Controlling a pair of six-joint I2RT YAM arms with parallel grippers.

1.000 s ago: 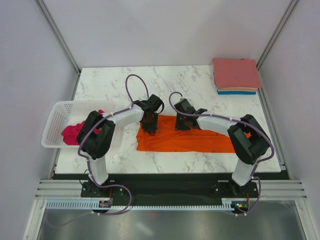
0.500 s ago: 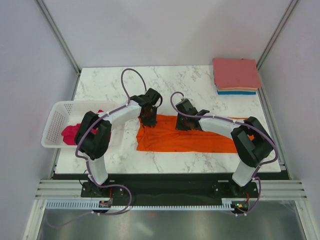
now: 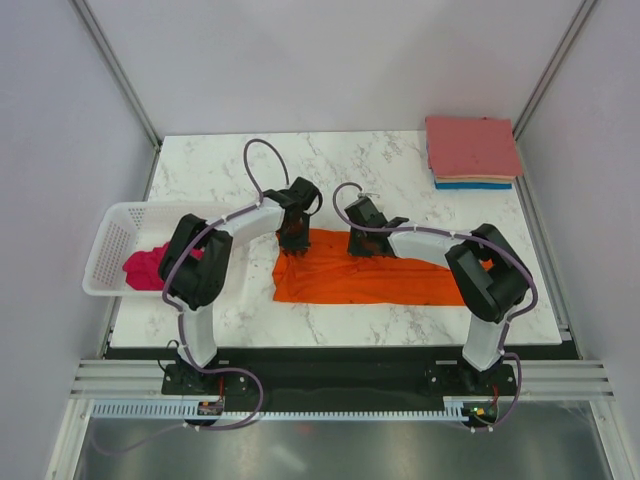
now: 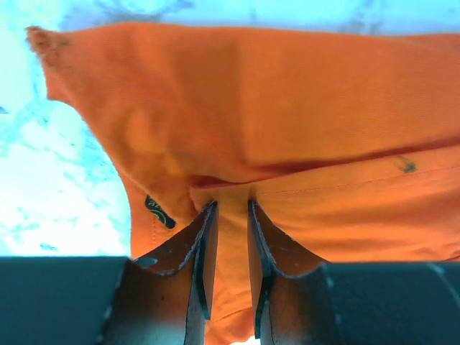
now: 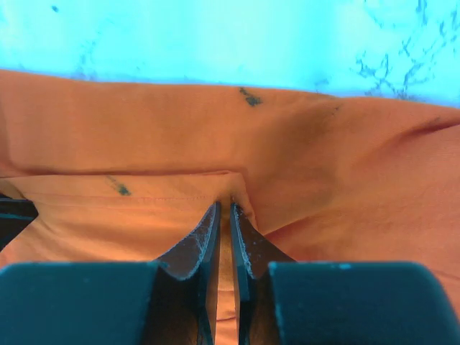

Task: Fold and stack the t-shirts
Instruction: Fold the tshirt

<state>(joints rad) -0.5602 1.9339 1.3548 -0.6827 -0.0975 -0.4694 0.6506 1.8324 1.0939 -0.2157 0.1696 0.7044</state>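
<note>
T-shirt (image 3: 380,282) in orange lies stretched left-right across table (image 3: 380,160).

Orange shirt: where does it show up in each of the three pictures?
Top view: the orange shirt lies mid-picture on the marble tabletop.
Left wrist view: fills most of the picture, under the left hand's parted fingers.
Right wrist view: fills the lower part, pinched in the right hand.
Shared landmark: the marble tabletop.
</note>
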